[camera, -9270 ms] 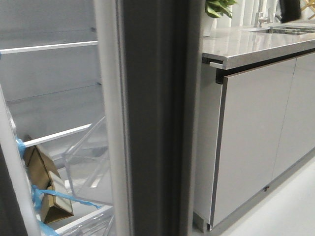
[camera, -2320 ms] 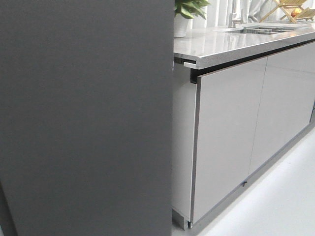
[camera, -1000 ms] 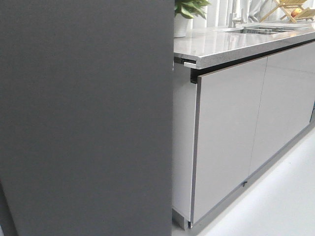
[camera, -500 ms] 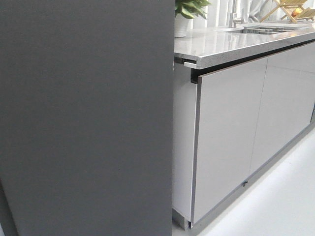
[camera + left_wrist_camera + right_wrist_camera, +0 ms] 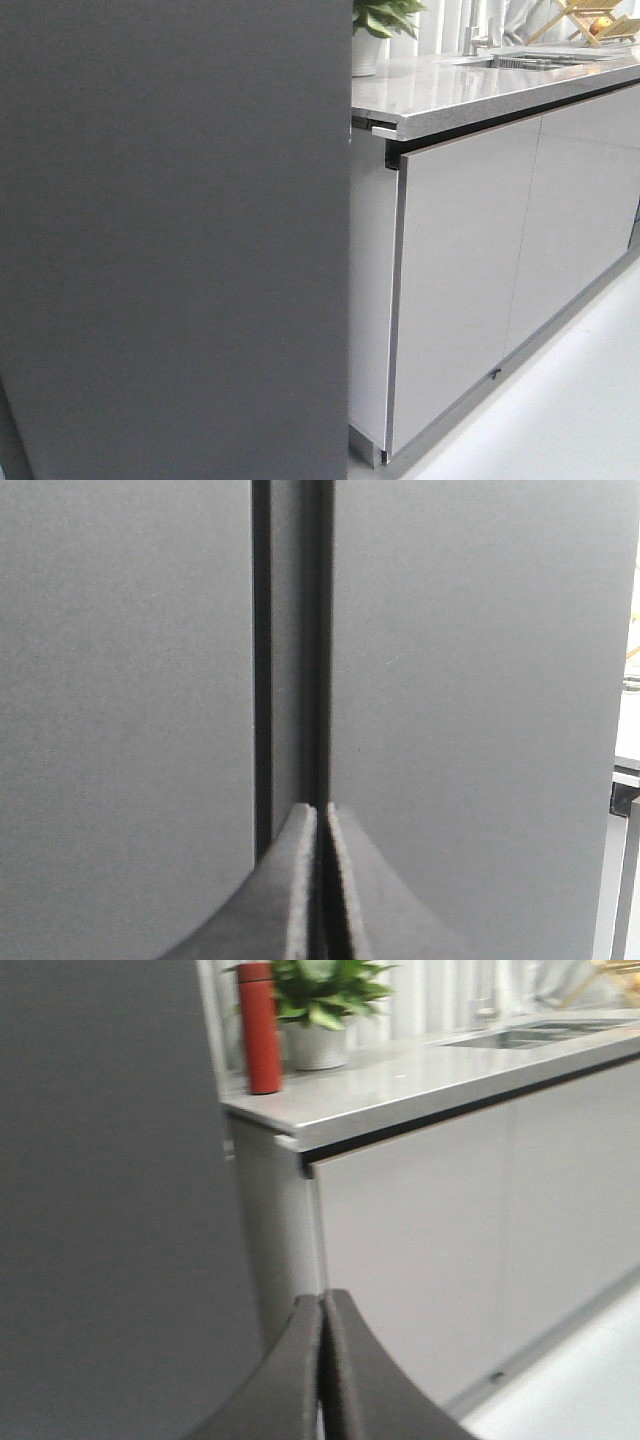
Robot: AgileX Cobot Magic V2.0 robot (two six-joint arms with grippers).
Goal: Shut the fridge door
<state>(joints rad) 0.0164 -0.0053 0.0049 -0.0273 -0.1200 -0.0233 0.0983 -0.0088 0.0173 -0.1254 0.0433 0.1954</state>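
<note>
The fridge door (image 5: pixel 170 240) fills the left half of the front view as a flat matte dark grey face, and none of the white lining shows. In the left wrist view two dark grey panels meet at a narrow vertical seam (image 5: pixel 293 650), with the door (image 5: pixel 470 710) on one side. My left gripper (image 5: pixel 321 807) is shut and empty, its tips right at that seam. My right gripper (image 5: pixel 322 1298) is also shut and empty. It hangs in front of the gap between the dark door (image 5: pixel 110 1200) and the light cabinet.
Glossy light-grey cabinet doors (image 5: pixel 460 280) stand right of the fridge under a speckled counter (image 5: pixel 470 85). A red bottle (image 5: pixel 260 1028) and a potted plant (image 5: pixel 320 1010) stand on the counter near the fridge; a sink (image 5: pixel 530 1032) lies farther along. Pale floor (image 5: pixel 570 410) runs along the cabinets.
Earlier the door stood open, showing shelves and clear bins; now only its grey outside shows. Over the last two seconds nothing has visibly changed.
</note>
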